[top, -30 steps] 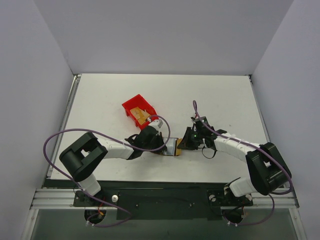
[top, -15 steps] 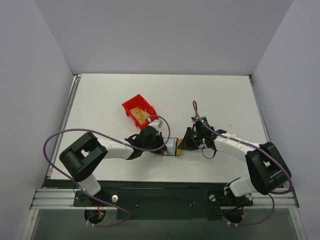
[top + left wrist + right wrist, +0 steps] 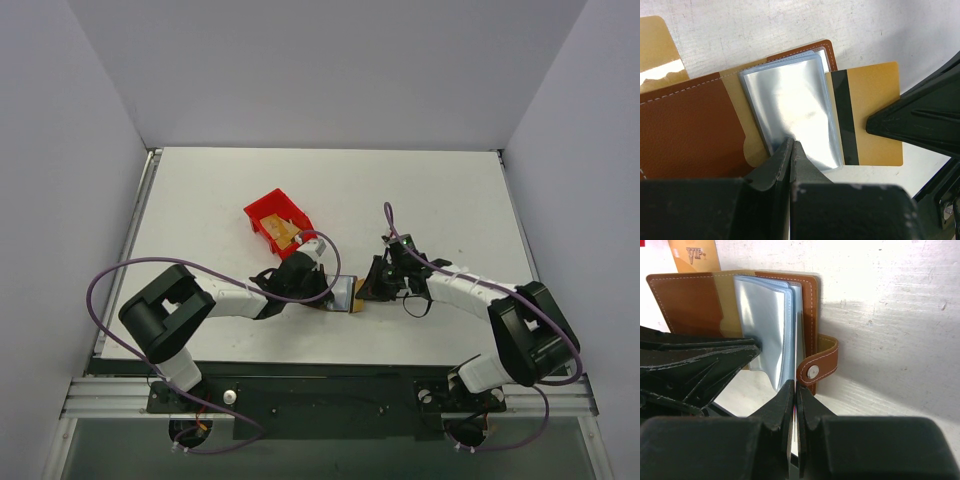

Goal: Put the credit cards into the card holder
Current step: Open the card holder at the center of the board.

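The brown card holder (image 3: 690,130) lies open on the table, its light blue pocket panels (image 3: 790,95) fanned up. My left gripper (image 3: 791,144) is shut on the near edge of a panel. A gold credit card (image 3: 875,100) with a dark stripe lies at the panels' right edge, its left edge against them. My right gripper (image 3: 795,386) is shut on this card, seen edge-on beside the snap tab (image 3: 817,365). Another gold card (image 3: 695,255) lies flat past the holder. In the top view the left gripper (image 3: 333,291) and right gripper (image 3: 366,288) meet over the holder (image 3: 346,296).
A red bin (image 3: 268,212) stands behind the left gripper with something tan (image 3: 284,236) inside. Purple cables loop off both arms. White walls close in the table on three sides.
My right gripper has stayed nearly still with the card. The left gripper has stayed put.
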Motion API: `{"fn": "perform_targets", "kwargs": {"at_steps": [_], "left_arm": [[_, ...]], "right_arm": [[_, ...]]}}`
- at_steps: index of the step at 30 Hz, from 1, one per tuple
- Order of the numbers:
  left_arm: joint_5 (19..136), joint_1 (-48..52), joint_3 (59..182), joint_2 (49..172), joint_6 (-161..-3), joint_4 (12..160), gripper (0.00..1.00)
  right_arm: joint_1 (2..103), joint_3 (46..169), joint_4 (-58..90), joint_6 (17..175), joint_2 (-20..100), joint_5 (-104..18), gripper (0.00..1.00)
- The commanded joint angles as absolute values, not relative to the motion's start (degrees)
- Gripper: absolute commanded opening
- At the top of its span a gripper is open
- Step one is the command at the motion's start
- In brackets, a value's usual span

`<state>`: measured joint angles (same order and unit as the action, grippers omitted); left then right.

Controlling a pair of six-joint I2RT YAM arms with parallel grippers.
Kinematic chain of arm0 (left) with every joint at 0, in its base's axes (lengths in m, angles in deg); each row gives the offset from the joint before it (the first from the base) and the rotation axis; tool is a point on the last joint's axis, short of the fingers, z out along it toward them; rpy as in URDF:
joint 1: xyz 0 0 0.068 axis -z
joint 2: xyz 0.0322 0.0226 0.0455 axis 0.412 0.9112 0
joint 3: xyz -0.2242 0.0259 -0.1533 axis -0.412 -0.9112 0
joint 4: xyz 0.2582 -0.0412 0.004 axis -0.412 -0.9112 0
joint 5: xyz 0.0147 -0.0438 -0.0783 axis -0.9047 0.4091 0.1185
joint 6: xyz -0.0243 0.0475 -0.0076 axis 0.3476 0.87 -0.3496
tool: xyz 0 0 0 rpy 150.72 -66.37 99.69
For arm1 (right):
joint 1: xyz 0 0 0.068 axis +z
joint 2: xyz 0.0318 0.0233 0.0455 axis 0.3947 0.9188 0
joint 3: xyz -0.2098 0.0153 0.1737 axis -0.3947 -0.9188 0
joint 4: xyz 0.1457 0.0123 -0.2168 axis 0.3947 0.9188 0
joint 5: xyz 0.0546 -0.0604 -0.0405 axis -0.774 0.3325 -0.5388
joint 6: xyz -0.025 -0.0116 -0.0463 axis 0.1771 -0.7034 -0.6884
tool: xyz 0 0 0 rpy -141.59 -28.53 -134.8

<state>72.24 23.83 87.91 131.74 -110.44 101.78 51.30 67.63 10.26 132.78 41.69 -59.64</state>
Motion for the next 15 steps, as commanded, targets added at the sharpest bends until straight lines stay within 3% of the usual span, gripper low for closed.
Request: {"fn": "perform_targets", "kwargs": {"at_steps": [1,15], "left_arm": [[69.9,23.2,87.0,133.9,-109.0,96.2,0.0],[69.9,23.2,87.0,134.4,-109.1,96.4,0.0]], "right_arm": [[50.8,68.4,10.1,132.6,42.8,-60.6,0.0],[50.9,68.1,8.7,132.9,41.5,-61.9,0.0]]}}
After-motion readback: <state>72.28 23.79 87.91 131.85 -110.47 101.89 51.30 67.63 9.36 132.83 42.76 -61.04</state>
